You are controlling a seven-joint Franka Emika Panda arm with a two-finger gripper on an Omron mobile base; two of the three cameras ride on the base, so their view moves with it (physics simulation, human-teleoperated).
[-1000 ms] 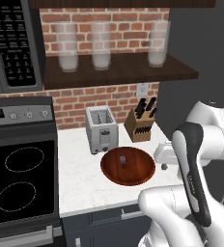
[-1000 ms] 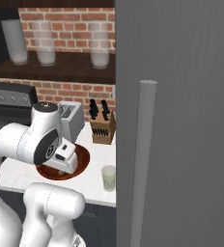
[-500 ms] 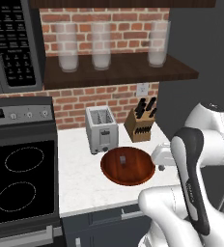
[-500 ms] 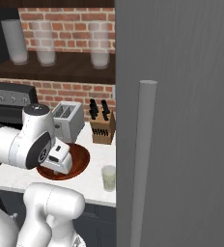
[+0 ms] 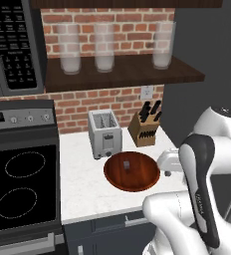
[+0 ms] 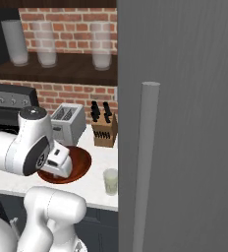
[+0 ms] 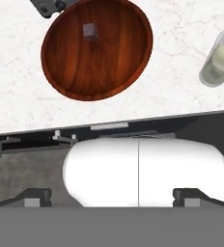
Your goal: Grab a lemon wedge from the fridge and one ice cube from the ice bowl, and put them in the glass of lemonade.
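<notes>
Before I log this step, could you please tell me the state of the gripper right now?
Gripper: open and holding nothing, above the counter edge near the round reddish-brown wooden ice bowl.

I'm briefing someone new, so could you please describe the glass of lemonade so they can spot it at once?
Find the white counter beside the dark fridge door. Near its front edge, right of the wooden bowl, stands the glass of lemonade. It is a short clear tumbler of pale yellow-green liquid, unlike the tall frosted glasses on the shelf.

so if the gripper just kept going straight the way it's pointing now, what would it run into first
Probably the robot's own white body just below the open gripper. Further along lie the white marble counter, the round reddish-brown wooden bowl and the small clear glass of pale yellow-green lemonade, though depth is unclear.
</notes>
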